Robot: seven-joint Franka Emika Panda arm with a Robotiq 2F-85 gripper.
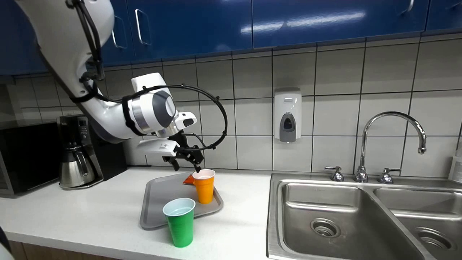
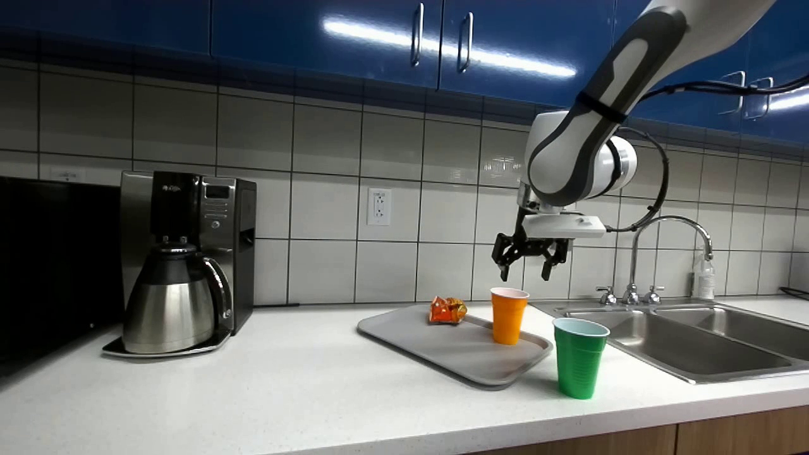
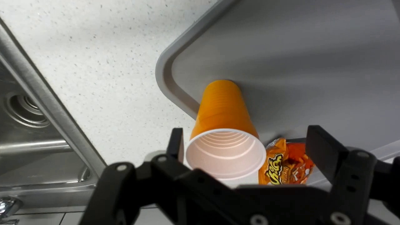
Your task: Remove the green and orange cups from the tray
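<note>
The orange cup (image 1: 205, 190) stands upright on the grey tray (image 1: 160, 198), near its corner on the sink side; both also show in an exterior view, cup (image 2: 507, 321) and tray (image 2: 436, 344). The green cup (image 1: 181, 227) stands upright on the counter just off the tray's edge, also in an exterior view (image 2: 578, 363); it is out of the wrist view. My gripper (image 2: 525, 273) is open and empty above the tray, higher than the orange cup's rim. In the wrist view the cup (image 3: 223, 107) lies between the fingers' lines (image 3: 245, 134), closer to the left finger.
An orange snack bag (image 3: 286, 164) lies on the tray beside the orange cup, also in an exterior view (image 2: 447, 311). The steel sink (image 1: 321, 206) with faucet (image 1: 364, 144) is beside the tray. A coffee maker (image 2: 183, 265) stands at the far end. The tiled wall is behind.
</note>
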